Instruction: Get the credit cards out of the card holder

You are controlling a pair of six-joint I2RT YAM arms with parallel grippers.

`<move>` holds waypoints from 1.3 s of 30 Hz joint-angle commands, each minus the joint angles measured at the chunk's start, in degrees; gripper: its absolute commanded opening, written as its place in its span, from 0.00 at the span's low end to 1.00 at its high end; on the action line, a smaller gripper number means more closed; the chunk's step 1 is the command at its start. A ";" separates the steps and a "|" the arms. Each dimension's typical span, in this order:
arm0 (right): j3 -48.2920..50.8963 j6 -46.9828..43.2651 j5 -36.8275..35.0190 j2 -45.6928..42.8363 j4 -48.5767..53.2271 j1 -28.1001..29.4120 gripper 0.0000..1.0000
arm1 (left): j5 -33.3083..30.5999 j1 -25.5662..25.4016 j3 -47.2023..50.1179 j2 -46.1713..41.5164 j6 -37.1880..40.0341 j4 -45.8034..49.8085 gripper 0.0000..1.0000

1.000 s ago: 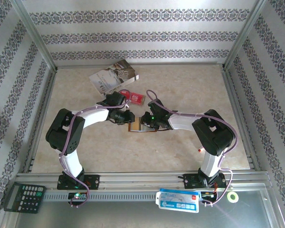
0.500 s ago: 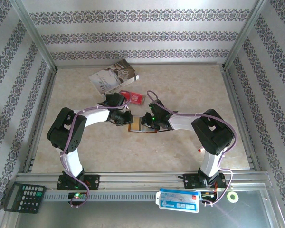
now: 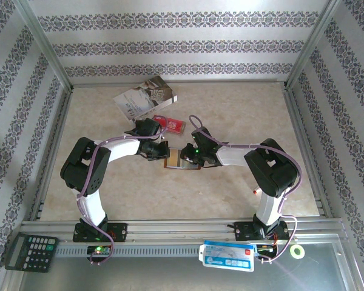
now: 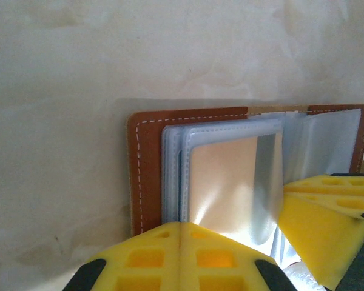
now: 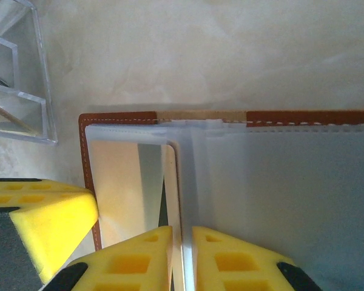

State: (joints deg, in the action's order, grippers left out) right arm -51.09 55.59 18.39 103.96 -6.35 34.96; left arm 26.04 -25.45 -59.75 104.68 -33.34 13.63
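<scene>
The brown leather card holder (image 3: 175,162) lies open on the table between both arms, its clear sleeves (image 4: 230,176) showing a tan, shiny credit card (image 4: 221,182). My left gripper (image 4: 179,227) is shut, fingertips together, resting on the near edge of the left sleeve stack. My right gripper (image 5: 183,233) is part open at a thin pale card edge with a rounded corner (image 5: 173,182) standing up at the holder's fold. The holder's brown stitched rim (image 5: 88,157) shows on the left. In the top view the left gripper (image 3: 162,151) and right gripper (image 3: 185,156) meet over the holder.
A white-grey booklet (image 3: 144,97) lies at the back left with a flat red item (image 3: 170,124) beside it. A clear plastic box (image 5: 18,73) stands close to the holder. A calculator (image 3: 30,251) and a blue-white packet (image 3: 227,254) sit on the front rail.
Almost nothing differs. Both grippers stay at the holder.
</scene>
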 commanded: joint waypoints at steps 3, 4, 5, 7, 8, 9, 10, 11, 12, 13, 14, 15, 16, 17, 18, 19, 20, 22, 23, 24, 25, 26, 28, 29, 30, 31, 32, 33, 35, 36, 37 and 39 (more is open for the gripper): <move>0.55 0.05 1.87 2.24 -2.18 -0.36 0.16 | -1.22 -0.48 0.77 2.78 1.74 2.28 0.06; 0.55 0.15 2.37 2.45 -2.60 -0.41 0.15 | -1.11 -0.48 0.73 2.81 1.87 2.43 0.06; 0.55 0.19 2.62 2.47 -3.12 -0.33 0.15 | -1.06 -0.48 0.66 2.83 1.95 2.46 0.06; 0.59 0.05 3.12 2.47 -3.64 -0.44 0.14 | -0.91 -0.48 0.60 2.98 2.00 2.55 0.06; 0.57 0.04 3.21 2.43 -3.69 -0.42 0.14 | -0.90 -0.50 0.62 3.04 2.04 2.64 0.07; 0.68 0.02 3.23 2.41 -3.80 -0.42 0.13 | -0.95 -0.55 0.51 3.03 2.13 2.71 0.07; 0.72 -0.05 3.23 2.30 -3.82 -0.46 0.12 | -1.09 -0.48 0.38 3.07 2.10 2.92 0.07; 0.79 -0.19 3.15 2.21 -3.85 -0.55 0.12 | -1.34 -0.50 0.35 2.98 2.14 3.06 0.08; 0.86 -0.19 3.11 2.03 -3.85 -0.51 0.11 | -1.52 -0.48 0.26 2.90 2.21 3.18 0.08; 1.06 -0.30 2.93 1.80 -3.74 -0.59 0.10 | -1.71 -0.48 0.24 2.75 2.23 3.33 0.09; 1.18 -0.40 2.64 1.62 -3.67 -0.64 0.09 | -1.90 -0.51 0.24 2.60 2.21 3.38 0.10; 1.56 -0.47 2.16 1.15 -3.43 -0.77 0.08 | -2.17 -0.55 0.20 2.41 2.23 3.55 0.12; 1.81 -0.70 1.81 0.77 -3.20 -0.90 0.08 | -2.35 -0.48 0.09 2.30 2.22 3.91 0.14; 2.13 -0.89 1.34 0.29 -3.06 -1.07 0.07 | -2.55 -0.52 0.04 2.06 2.36 4.21 0.15; 2.55 -1.08 0.77 -0.27 -2.84 -1.28 0.07 | -2.82 -0.50 0.07 1.87 2.38 4.38 0.16; 2.83 -1.44 0.31 -0.75 -2.67 -1.51 0.07 | -3.16 -0.47 0.15 1.68 2.47 4.55 0.18; 3.07 -1.75 -0.07 -1.03 -2.46 -1.72 0.06 | -3.27 -0.48 0.24 1.53 2.55 4.64 0.18; 3.52 -2.13 -0.63 -1.56 -1.95 -2.25 0.06 | -3.69 -0.50 0.22 1.16 2.82 5.02 0.21; 3.78 -2.20 -0.76 -1.78 -2.04 -2.43 0.05 | -3.72 -0.47 0.16 0.98 2.92 5.08 0.21; 4.01 -2.29 -0.89 -1.96 -1.96 -2.59 0.05 | -3.72 -0.55 0.08 0.89 3.01 5.20 0.22; 4.08 -2.27 -0.89 -2.09 -1.96 -2.62 0.05 | -3.67 -0.47 -0.02 0.72 3.09 5.27 0.22; 4.11 -2.29 -0.74 -2.14 -2.08 -2.64 0.05 | -3.55 -0.48 -0.10 0.57 3.26 5.31 0.22; 4.12 -2.30 -0.40 -2.23 -2.10 -2.62 0.05 | -3.63 -0.49 -0.80 0.19 3.76 6.32 0.22; 4.12 -2.28 -0.30 -2.28 -2.21 -2.62 0.05 | -3.63 -0.50 -0.97 -0.21 3.82 6.55 0.22; 4.10 -2.27 -0.14 -2.27 -2.35 -2.66 0.05 | -3.66 -0.50 -1.20 -0.87 4.03 6.95 0.23; 4.22 -2.20 0.04 -2.34 -2.56 -2.62 0.05 | -3.59 -0.49 -1.49 -1.55 4.21 7.33 0.23; 4.30 -2.16 0.26 -2.32 -2.77 -2.62 0.05 | -3.62 -0.49 -1.80 -2.25 4.33 7.69 0.23; 4.27 -2.14 0.51 -2.44 -3.02 -2.62 0.05 | -3.56 -0.52 -2.10 -3.06 4.43 7.96 0.23; 4.30 -2.07 0.89 -2.54 -3.48 -2.62 0.06 | -3.21 -0.51 -2.73 -4.23 4.65 8.43 0.23; 4.23 -2.14 1.11 -2.54 -3.68 -2.68 0.07 | -2.72 -0.48 -3.03 -4.53 4.69 8.42 0.24; 4.17 -2.07 1.20 -2.54 -3.88 -2.62 0.08 | -2.18 -0.48 -3.62 -4.58 4.91 8.64 0.25; 4.32 -1.92 1.17 -2.41 -4.11 -2.62 0.11 | -1.62 -0.57 -4.44 -4.22 4.94 9.04 0.25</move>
State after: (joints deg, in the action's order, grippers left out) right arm -47.81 54.06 19.42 102.87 -9.82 32.73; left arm 23.92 -25.52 -61.95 102.10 -29.95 19.81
